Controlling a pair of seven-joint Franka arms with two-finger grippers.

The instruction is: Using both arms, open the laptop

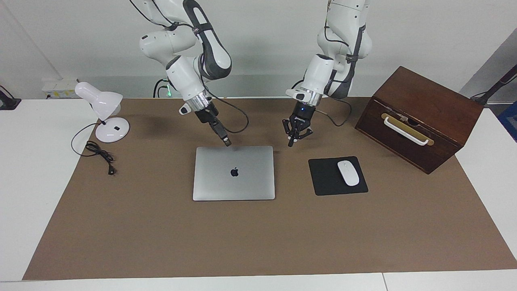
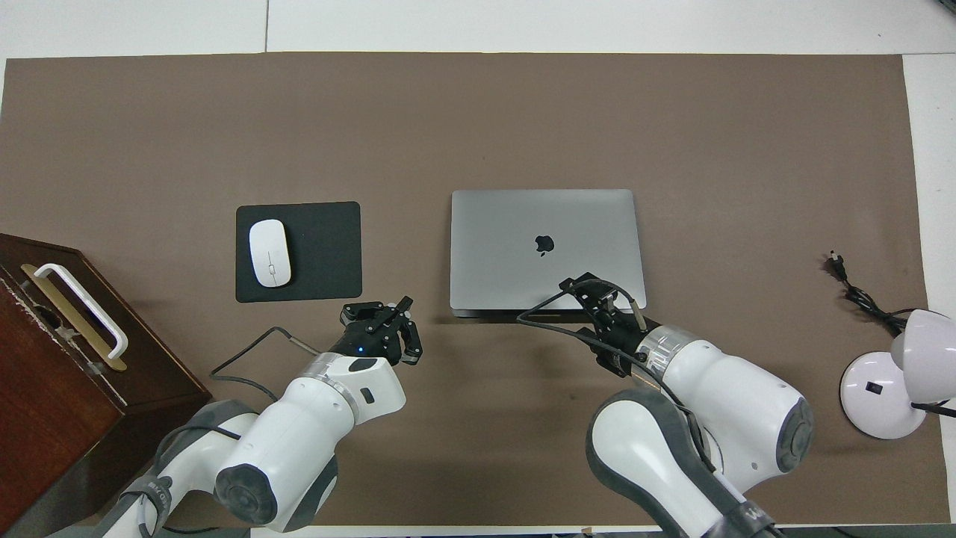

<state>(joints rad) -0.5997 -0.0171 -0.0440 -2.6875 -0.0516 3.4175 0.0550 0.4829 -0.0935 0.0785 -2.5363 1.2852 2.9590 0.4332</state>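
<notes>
Fingertips of the left hand (image 1: 290,143) are clenched on nothing, over the brown surface (image 1: 161,234) beside the thin silver-grey closed laptop (image 1: 234,173). The right hand (image 1: 227,142) hovers at the lid's 12 o'clock edge in the facing view; its state I cannot tell. The laptop looks stiff, smooth and slippery; I would lift that edge.

White mouse (image 1: 348,173) on black pad (image 1: 337,176), lamp (image 1: 103,110), wooden box (image 1: 420,117)

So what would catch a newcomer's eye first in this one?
The closed silver laptop at the middle of the brown mat, with both arms leaning toward its edge nearest the robots. The right gripper is at that edge; the left gripper, shut, hangs over the mat beside the laptop. A dark wooden box sits at the left arm's end.
</notes>
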